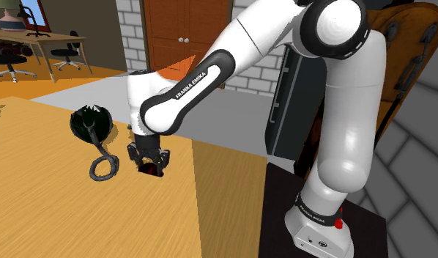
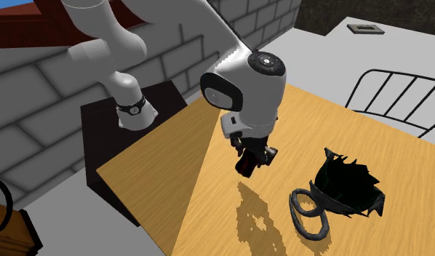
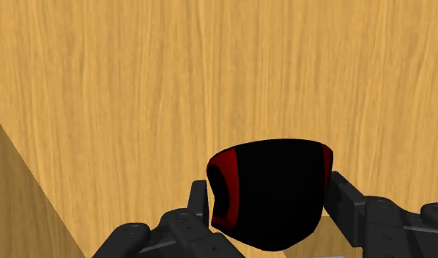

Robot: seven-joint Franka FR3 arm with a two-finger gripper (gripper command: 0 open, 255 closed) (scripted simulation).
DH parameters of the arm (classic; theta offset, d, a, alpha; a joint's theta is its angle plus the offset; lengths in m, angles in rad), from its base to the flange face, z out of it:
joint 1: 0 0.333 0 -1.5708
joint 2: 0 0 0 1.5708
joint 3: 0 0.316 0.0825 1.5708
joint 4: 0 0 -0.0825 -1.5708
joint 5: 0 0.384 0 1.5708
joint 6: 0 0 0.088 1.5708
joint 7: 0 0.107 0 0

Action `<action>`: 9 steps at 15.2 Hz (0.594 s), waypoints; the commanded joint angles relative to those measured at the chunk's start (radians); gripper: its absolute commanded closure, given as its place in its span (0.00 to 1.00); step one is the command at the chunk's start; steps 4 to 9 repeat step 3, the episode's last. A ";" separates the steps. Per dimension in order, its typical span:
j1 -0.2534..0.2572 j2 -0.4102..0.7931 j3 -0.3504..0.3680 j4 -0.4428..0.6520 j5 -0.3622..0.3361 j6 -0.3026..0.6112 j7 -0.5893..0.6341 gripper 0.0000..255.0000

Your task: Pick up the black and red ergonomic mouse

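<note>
Lift straight up and slowly, with the all-black two-finger gripper (image 1: 150, 167) clamped squarely on the glossy black, red-edged ergonomic mouse (image 3: 269, 194), pinched between both fingers close to the light wooden tabletop (image 3: 137, 88), avoiding any tilt or slip.

The worktop (image 1: 49, 209) is of light wood with a straight grain, and one side of it lies in a darker tone. Behind it stands a wall of grey bricks (image 1: 248, 67) with an orange-brown door (image 1: 182, 29) that has two small round knobs. Beyond the worktop's far corner there is a wooden desk (image 1: 45, 37) with black office chairs (image 1: 71, 53). In the second exterior view a black wire chair (image 2: 395, 94) stands at the worktop's far edge, and the floor (image 1: 419, 154) is plain light grey.
</note>
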 commanded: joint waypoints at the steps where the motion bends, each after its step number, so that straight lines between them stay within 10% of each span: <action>1: -0.004 -0.020 0.005 0.004 0.013 -0.022 -0.008 1.00; 9: -0.005 -0.021 0.005 0.004 0.014 -0.024 -0.008 1.00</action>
